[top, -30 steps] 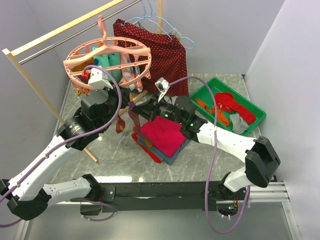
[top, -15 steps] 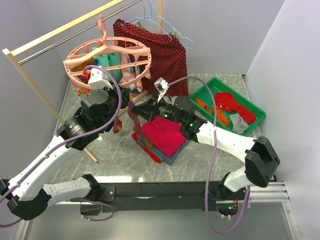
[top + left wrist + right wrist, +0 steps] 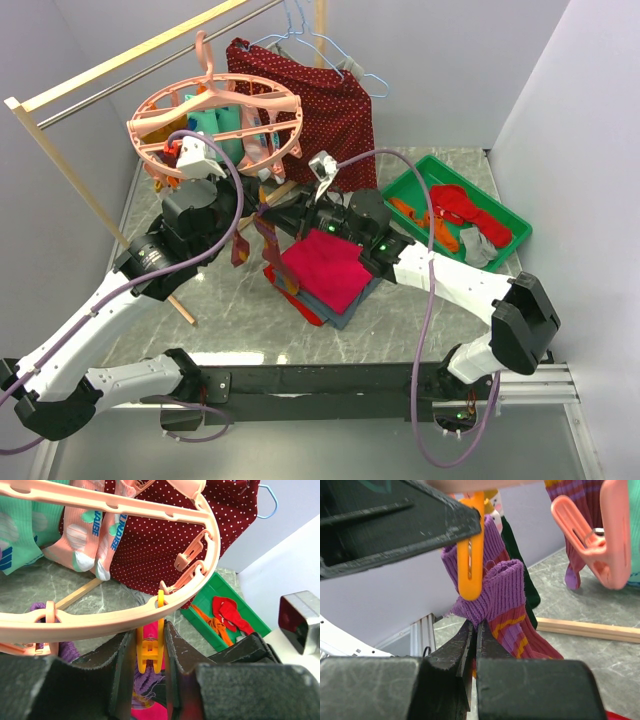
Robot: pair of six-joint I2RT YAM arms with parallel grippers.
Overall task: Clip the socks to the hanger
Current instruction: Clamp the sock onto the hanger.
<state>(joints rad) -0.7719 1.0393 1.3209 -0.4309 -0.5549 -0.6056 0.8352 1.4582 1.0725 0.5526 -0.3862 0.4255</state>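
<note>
Purple-striped sock [image 3: 507, 595] under orange clip [image 3: 470, 555]

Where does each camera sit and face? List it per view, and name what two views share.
Top external: above and behind, looking down on the grey marble table; left arm, right arm show.
Left wrist: looks forward and down past its left pincer gripping an orange plastic clip on the round pink plastic hanger.
Right wrist: looks sideways over its right pincer pinching the purple striped sock.
Shared by both wrists: the orange clip.
</note>
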